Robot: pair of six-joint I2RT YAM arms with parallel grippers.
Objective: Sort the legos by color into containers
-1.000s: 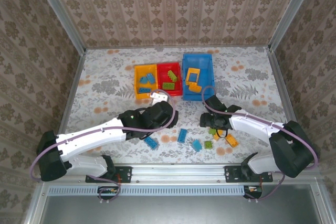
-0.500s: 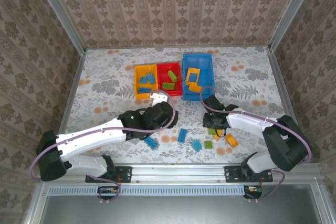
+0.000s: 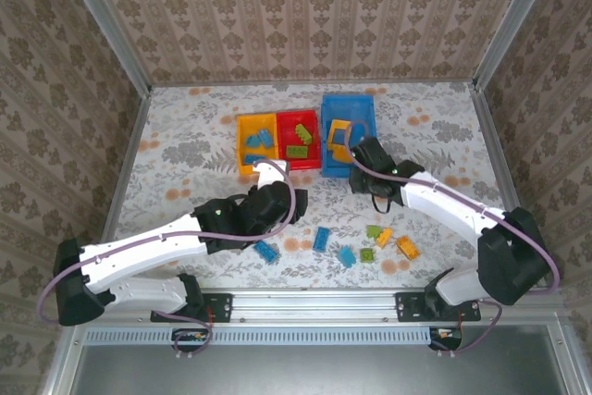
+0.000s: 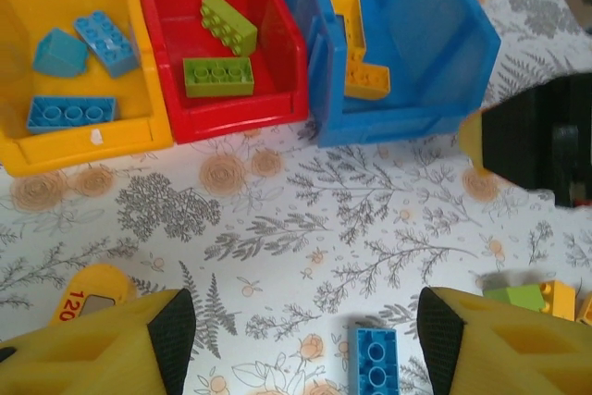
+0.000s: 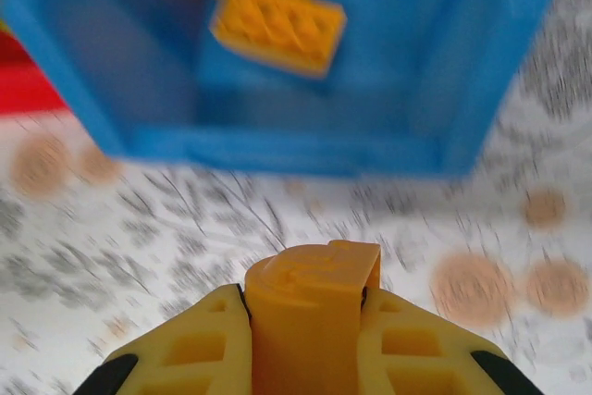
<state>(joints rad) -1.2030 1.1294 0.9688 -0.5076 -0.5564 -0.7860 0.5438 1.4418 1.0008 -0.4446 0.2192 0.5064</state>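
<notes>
Left fingers (image 4: 111,349) hang apart and empty over the worktop (image 4: 305,201), just short of the bins. The yellow bin (image 4: 92,141) holds blue bricks (image 4: 71,113); the red bin (image 4: 242,117) beside it holds two green bricks (image 4: 218,76); the blue bin (image 4: 435,53), alongside the red, holds orange pieces (image 4: 356,53). Right fingers (image 5: 185,358) — clamped on what looks, through the blur, like an orange brick (image 5: 310,298) — sit near the blue bin's front wall. Loose bricks (image 3: 346,255) — blue, green, orange — lie scattered on the near worktop.

Bright, even light; right-wrist view blurred.
</notes>
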